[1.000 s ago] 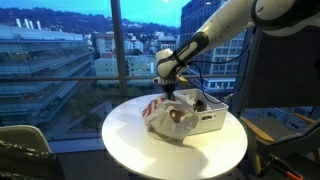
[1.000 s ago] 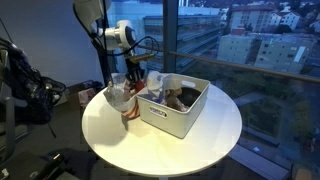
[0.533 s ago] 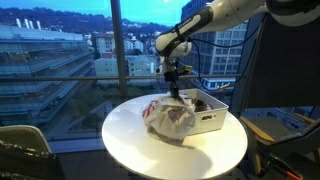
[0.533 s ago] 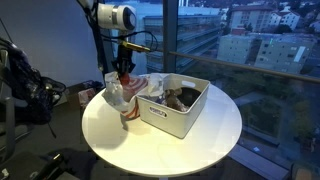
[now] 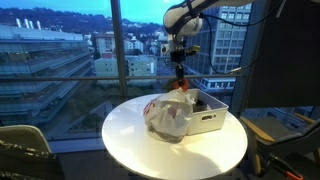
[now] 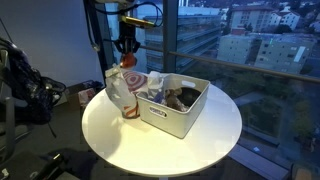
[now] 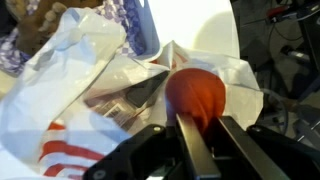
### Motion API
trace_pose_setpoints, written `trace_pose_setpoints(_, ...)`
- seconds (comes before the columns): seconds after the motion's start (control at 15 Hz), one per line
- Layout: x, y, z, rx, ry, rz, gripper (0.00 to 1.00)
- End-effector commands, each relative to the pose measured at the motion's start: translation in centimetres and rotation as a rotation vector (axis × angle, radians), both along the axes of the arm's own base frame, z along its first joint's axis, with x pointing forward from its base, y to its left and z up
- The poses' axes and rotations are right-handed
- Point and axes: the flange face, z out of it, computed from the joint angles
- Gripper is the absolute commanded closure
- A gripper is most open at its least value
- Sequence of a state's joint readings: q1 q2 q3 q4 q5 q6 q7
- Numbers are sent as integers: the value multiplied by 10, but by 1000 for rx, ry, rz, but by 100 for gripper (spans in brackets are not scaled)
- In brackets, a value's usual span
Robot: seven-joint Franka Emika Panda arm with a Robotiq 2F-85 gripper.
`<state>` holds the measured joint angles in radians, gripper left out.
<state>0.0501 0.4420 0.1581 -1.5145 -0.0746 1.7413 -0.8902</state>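
The tool has climbed in the last second, clamped shut on a red ball. The ball now hangs just above the crumpled white bag, upper left of the frame. It looks freed from the bag, which stays on the desk against 1 white bin.
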Motion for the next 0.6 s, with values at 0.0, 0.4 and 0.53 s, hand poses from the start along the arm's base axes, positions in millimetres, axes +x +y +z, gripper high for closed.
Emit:
trace_pose_setpoints(0.0,-19,-32,40,-31,-175,-82,95)
trace_pose_setpoints(0.4,-14,-108,23,-164,-404,-253,95)
trace_pose_setpoints(0.53,-12,-133,7,-192,-460,-340,95)
